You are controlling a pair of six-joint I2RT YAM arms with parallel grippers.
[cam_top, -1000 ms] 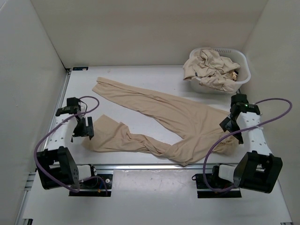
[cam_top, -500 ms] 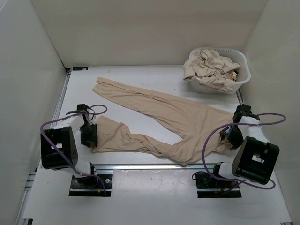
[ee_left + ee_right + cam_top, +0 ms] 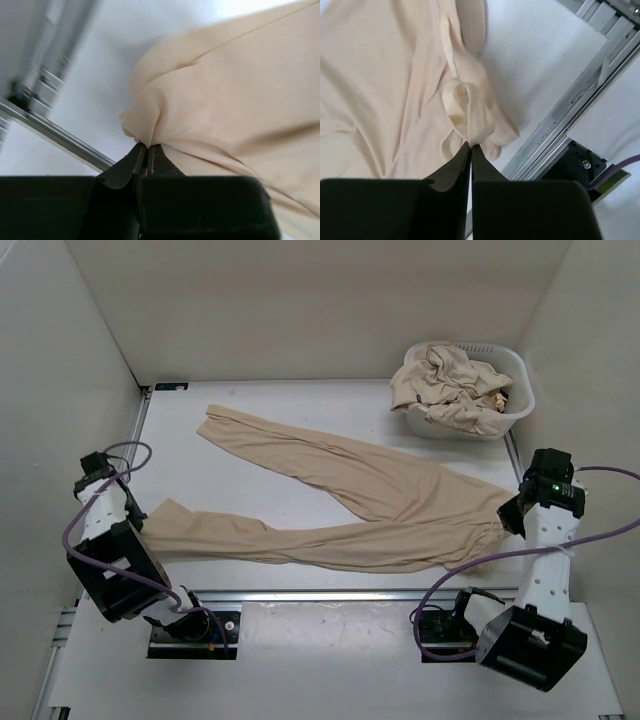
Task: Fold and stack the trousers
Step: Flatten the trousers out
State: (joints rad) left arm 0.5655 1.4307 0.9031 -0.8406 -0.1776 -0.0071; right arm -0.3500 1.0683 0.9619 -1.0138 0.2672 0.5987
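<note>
One pair of trousers (image 3: 330, 502) lies spread across the table (image 3: 300, 420), its near leg drawn out straight between the two arms. The left gripper (image 3: 146, 156) is clamped on that leg's cuff at the left edge; the right gripper (image 3: 470, 150) pinches the waist end. More beige trousers fill the white basket (image 3: 515, 405).

I'm swinging the left gripper (image 3: 147, 150) outward left and the right gripper (image 3: 470, 148) outward right, pulling the trousers (image 3: 340, 490) taut; the crumpled near leg is now lying straight.
</note>
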